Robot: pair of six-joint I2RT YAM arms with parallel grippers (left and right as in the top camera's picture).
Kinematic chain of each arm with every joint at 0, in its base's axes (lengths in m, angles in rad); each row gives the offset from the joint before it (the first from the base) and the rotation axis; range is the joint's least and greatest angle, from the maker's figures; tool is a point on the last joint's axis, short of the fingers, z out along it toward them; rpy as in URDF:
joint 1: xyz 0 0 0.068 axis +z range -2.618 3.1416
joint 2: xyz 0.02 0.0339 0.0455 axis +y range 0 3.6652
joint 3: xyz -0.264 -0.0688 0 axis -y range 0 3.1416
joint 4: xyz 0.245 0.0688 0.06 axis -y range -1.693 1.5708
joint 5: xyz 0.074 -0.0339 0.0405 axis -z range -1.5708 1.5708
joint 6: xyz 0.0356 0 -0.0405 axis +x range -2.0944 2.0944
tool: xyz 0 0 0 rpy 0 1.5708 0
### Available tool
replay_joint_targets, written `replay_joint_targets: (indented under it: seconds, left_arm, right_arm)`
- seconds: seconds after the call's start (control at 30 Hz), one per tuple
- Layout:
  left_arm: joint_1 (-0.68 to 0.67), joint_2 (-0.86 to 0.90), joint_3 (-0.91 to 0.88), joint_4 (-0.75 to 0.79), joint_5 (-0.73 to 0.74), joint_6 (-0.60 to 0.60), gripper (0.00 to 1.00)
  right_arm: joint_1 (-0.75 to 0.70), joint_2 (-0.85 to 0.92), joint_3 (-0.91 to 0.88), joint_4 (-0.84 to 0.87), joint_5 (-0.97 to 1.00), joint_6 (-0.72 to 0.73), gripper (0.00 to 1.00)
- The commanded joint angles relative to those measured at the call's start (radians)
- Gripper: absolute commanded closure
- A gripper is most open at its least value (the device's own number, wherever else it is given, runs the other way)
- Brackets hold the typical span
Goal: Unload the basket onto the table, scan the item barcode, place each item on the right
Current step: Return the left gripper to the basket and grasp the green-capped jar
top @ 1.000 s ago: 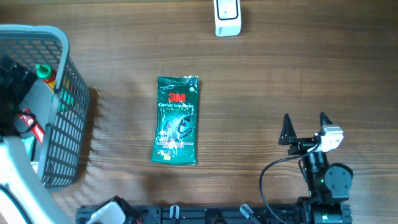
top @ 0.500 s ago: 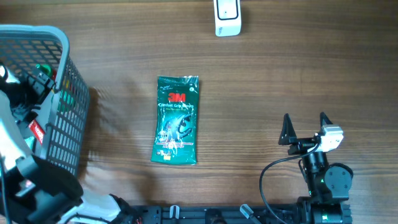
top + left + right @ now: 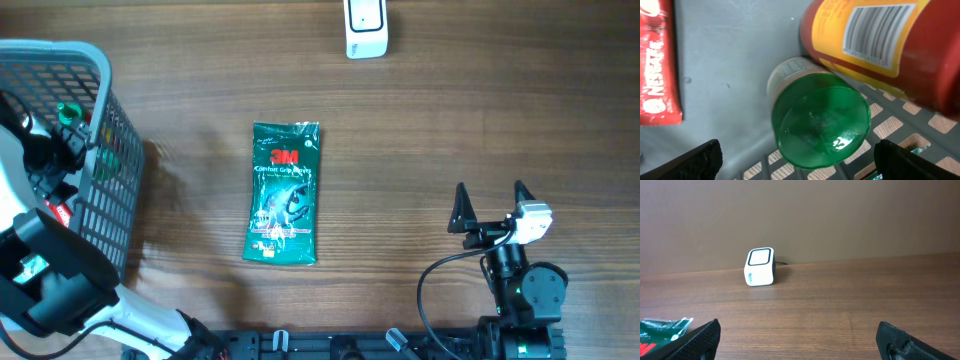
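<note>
On table, green packet, long axis front-to-back, top toward scanner

The packet is green, the scanner white, the basket grey.

The table is dark brown wood, and its grain runs in long, fine streaks from the left edge across to the right. Darker and lighter bands lie side by side in the grain. The surface looks matt, with only a faint sheen. Along the far edge the table meets a plain wall, a flat, dull greyish brown. The light is soft and even, and the shadows on the wood are weak with blurred edges.
</note>
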Motion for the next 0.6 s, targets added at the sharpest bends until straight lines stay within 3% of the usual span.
replay_joint_targets:
  seconds: [0.0, 0.47, 0.53, 0.57]
  left_arm:
    - [-0.033, 0.032, -0.005, 0.008, 0.016, 0.019, 0.00]
    - [-0.045, 0.049, -0.116, 0.063, 0.001, 0.019, 0.01]
    - [-0.045, 0.049, -0.134, 0.072, -0.001, 0.020, 0.12]
    - [-0.044, 0.049, -0.134, 0.071, -0.008, 0.020, 0.24]
  right_arm:
    - [0.003, 0.001, -0.001, 0.003, 0.010, -0.010, 0.00]
    - [0.003, 0.001, -0.001, 0.003, 0.010, -0.010, 0.00]
    - [0.003, 0.001, -0.001, 0.002, 0.010, -0.010, 0.00]
    - [0.003, 0.001, -0.001, 0.003, 0.010, -0.010, 0.00]
